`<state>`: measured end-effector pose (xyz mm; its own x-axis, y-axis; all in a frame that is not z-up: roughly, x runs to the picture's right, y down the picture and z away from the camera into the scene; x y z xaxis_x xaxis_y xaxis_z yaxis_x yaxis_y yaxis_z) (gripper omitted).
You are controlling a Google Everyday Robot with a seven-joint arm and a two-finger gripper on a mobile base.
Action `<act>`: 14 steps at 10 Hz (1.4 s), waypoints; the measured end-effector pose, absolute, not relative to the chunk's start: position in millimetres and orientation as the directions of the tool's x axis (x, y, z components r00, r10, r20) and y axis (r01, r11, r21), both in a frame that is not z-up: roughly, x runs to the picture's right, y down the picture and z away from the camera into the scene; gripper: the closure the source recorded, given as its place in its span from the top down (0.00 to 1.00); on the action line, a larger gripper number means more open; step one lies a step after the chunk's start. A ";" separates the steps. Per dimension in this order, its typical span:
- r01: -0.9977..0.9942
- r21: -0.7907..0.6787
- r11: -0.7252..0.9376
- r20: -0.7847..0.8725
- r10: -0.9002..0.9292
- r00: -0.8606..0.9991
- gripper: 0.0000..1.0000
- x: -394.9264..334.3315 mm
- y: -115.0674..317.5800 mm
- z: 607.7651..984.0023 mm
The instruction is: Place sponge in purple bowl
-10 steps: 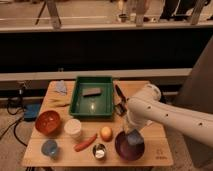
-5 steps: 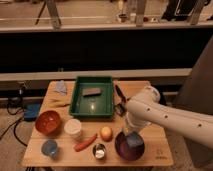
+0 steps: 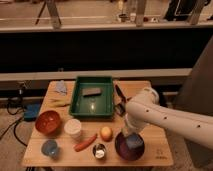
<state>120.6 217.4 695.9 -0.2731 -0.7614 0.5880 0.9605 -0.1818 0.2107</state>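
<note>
Sponge (image 3: 134,142) is held over purple bowl (image 3: 129,145) near table's (image 3: 150,156) front edge; gripper (image 3: 129,131) is directly above it, holding the sponge. One green tray (image 3: 92,96), one orange bowl (image 3: 48,122), one carrot (image 3: 85,143); bare wood right of bowl.

The purple bowl (image 3: 129,146) sits upright at about five o'clock on the worktop (image 3: 155,150), dark violet and round. A pale blue-grey sponge (image 3: 133,141) hangs from the tool above it, toward its three o'clock side. The tool (image 3: 129,131) hangs at the bowl's twelve o'clock rim, just above the sponge.
</note>
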 end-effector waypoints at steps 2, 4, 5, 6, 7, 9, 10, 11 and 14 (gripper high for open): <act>0.960 0.212 -0.184 0.588 -0.761 -0.275 0.22 118.5 219.4 695.9; 0.960 0.212 -0.184 0.587 -0.761 -0.275 0.30 117.5 220.9 695.9; 0.960 0.213 -0.184 0.587 -0.761 -0.276 0.31 116.6 222.2 695.9; 0.959 0.214 -0.185 0.587 -0.761 -0.278 0.37 115.4 223.1 695.6; 0.959 0.215 -0.186 0.587 -0.760 -0.279 0.45 114.8 224.1 695.5; 0.959 0.216 -0.186 0.587 -0.760 -0.279 0.49 113.8 225.7 695.6; 0.958 0.217 -0.186 0.587 -0.760 -0.280 0.49 112.9 226.7 695.6; 0.958 0.218 -0.186 0.586 -0.760 -0.281 0.49 112.2 227.8 695.5; 0.958 0.219 -0.186 0.587 -0.759 -0.282 0.49 111.3 230.2 695.1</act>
